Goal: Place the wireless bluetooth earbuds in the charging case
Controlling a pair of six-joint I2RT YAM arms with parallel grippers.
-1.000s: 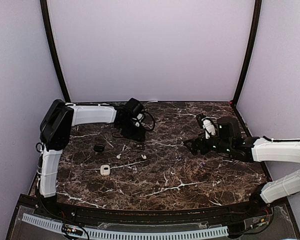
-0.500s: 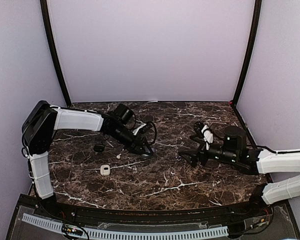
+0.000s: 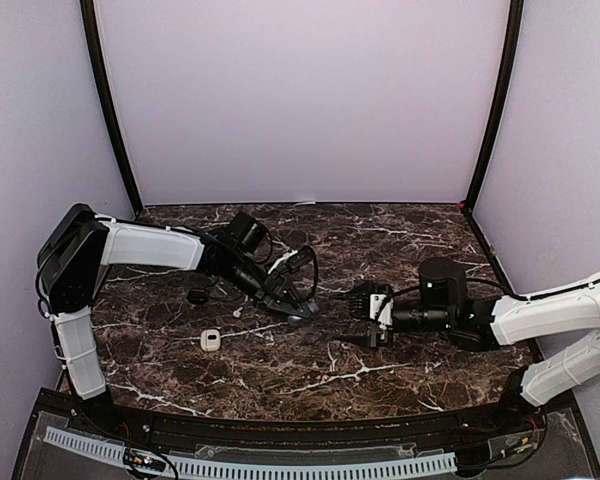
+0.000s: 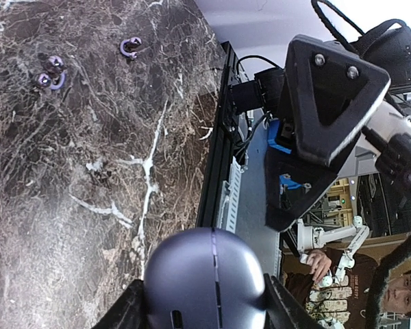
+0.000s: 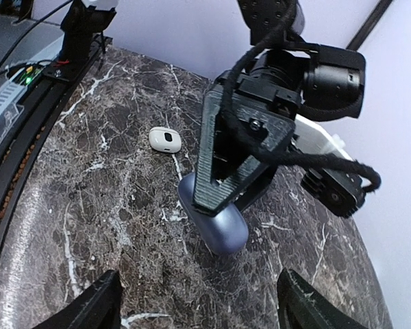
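A blue-grey charging case (image 5: pixel 218 218), closed, is held up above the marble with my left gripper (image 5: pixel 222 195) shut on it. In the left wrist view the charging case (image 4: pixel 207 277) fills the space between the jaws. My right gripper (image 5: pixel 202 308) is open, its fingertips (image 5: pixel 99 301) wide apart, a short way from the case and pointing at it. From above, the left gripper (image 3: pixel 297 304) and right gripper (image 3: pixel 357 318) face each other at mid-table. Small purple-tinted earbuds (image 4: pixel 48 74) lie on the marble, with another earbud (image 4: pixel 129 46) nearby. A white earbud (image 3: pixel 238 312) lies left of the left gripper.
A small white case (image 3: pixel 211 340) sits on the left of the table, also seen as the white case (image 5: pixel 165 139) beyond the blue one. A black case (image 3: pixel 198 296) lies behind it. A cable track (image 3: pixel 250 465) runs along the near edge.
The left arm swung out from the back to mid-table with the case and lifted it. The right gripper travelled left toward the case and turned to face it.
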